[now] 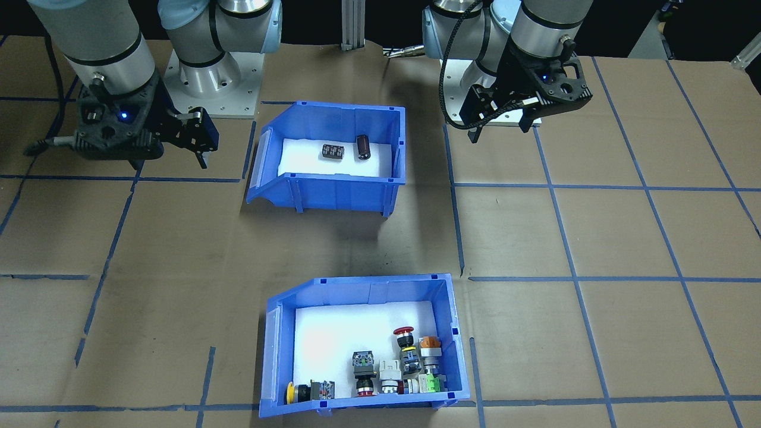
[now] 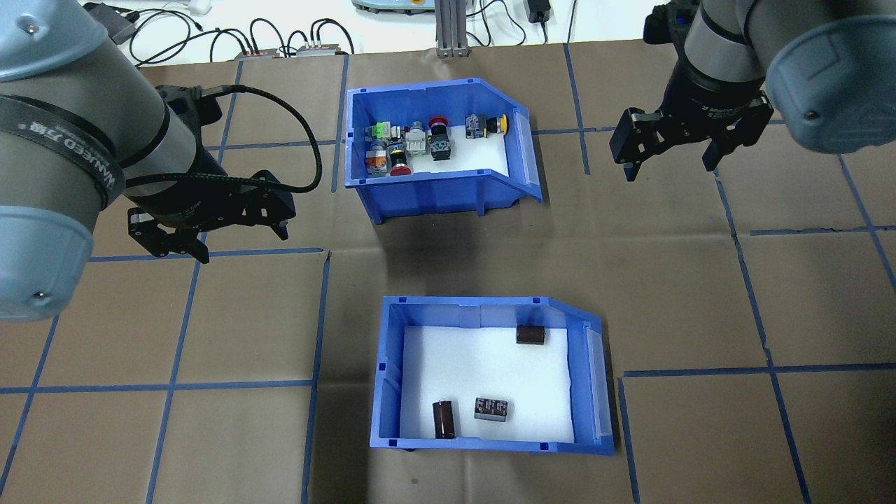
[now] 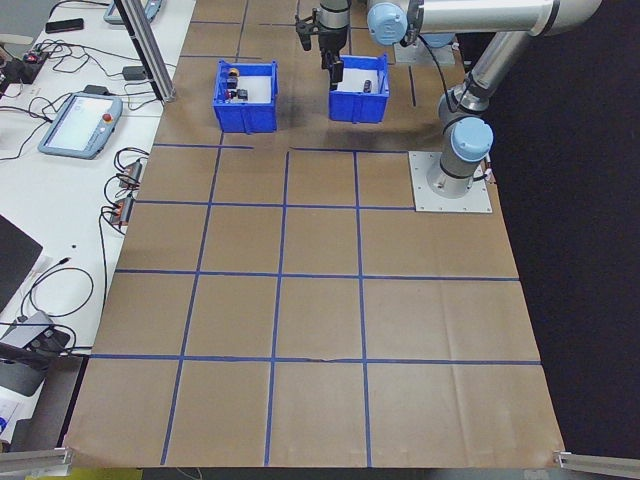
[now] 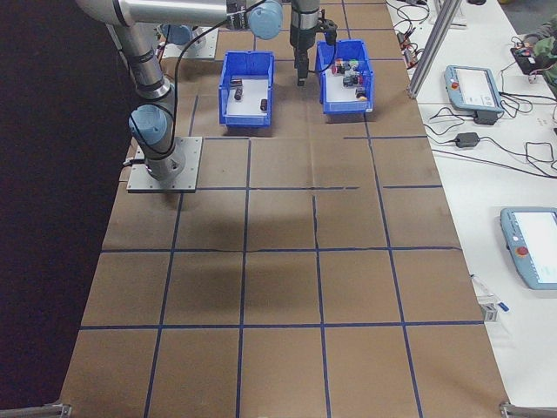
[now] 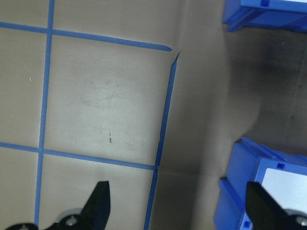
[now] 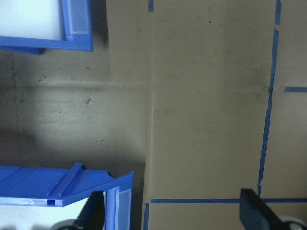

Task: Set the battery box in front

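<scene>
Battery box (image 2: 490,374) sits nearest the robot, switch bin (image 2: 437,143) beyond; left gripper (image 2: 210,234) and right gripper (image 2: 675,150) hover wide, empty, flanking them for approach.

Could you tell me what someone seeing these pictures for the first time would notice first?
Two blue plastic bins with white foam liners stand out on the brown table with its blue tape grid. The nearer to the robot, the battery box, holds three small dark objects; the farther bin holds colourful push-button switches. The left gripper and the right gripper hover open on either side, holding nothing.
</scene>
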You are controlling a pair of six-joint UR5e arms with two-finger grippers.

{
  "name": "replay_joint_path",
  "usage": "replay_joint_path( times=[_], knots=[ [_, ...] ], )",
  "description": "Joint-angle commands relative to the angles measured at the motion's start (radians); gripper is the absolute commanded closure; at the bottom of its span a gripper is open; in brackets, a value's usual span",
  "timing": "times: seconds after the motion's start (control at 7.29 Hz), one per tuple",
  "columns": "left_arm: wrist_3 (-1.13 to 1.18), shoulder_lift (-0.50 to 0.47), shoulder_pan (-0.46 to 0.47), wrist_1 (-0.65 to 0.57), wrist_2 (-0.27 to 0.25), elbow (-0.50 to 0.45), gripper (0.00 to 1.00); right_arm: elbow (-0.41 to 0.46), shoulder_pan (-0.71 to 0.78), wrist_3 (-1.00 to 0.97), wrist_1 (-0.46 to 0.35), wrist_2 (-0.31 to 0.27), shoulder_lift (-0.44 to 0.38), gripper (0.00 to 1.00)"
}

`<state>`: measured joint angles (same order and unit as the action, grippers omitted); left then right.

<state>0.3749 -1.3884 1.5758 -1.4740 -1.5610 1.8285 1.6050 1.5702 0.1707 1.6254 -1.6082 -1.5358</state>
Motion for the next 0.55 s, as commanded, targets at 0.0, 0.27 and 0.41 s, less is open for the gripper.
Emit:
replay_joint_path(
  times=[0.0,0.27,0.41],
  knots=[
    [0.328,0.015,0.030,0.003,0.068,0.052,0.01,-0.078,0.023,0.215,0.010,0.010,0.096,0.00],
    [0.737,0.040,0.117,0.001,0.070,0.101,0.01,-0.237,0.101,0.475,0.007,0.044,0.248,0.00],
    [0.888,0.042,0.180,0.006,0.068,0.121,0.01,-0.310,0.163,0.615,0.008,0.042,0.314,0.00]
  ],
)
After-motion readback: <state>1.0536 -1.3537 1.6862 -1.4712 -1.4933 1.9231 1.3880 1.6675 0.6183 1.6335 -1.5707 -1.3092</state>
